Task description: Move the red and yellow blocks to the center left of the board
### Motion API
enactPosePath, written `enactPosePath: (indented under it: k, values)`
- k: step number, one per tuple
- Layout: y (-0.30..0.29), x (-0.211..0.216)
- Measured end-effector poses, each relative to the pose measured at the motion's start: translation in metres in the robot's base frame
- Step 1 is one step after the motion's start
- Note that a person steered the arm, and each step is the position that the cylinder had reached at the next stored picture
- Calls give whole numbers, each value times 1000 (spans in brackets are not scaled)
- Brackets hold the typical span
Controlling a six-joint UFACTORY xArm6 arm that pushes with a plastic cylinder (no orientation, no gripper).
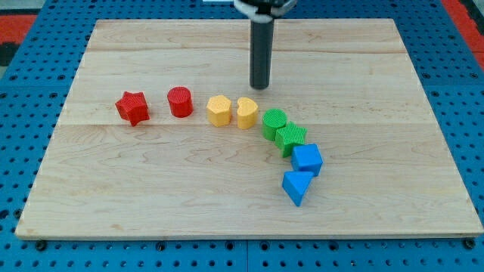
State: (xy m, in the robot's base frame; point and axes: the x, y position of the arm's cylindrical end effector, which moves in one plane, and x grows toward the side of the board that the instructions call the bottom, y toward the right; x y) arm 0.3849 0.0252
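A red star block (132,107) lies at the view's left of centre. A red cylinder (180,101) is just right of it. A yellow hexagon block (219,110) and a yellow heart block (246,112) sit side by side, nearly touching, near the board's middle. My tip (260,86) stands just above and slightly right of the yellow heart, apart from it. The rod rises to the view's top.
A green cylinder (274,122) and a green star block (290,139) touch each other right of the yellow heart. A blue cube (307,159) and a blue triangle block (296,187) trail below them. The wooden board (151,204) lies on a blue pegboard (23,98).
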Motion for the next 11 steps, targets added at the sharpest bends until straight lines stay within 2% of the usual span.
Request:
enactPosePath:
  k: [1, 2, 4, 7, 9, 10, 11]
  values:
    - [41, 16]
    - [18, 37]
    - [-121, 57]
    - [-114, 55]
    - [-172, 30]
    - [-115, 8]
    - [-124, -1]
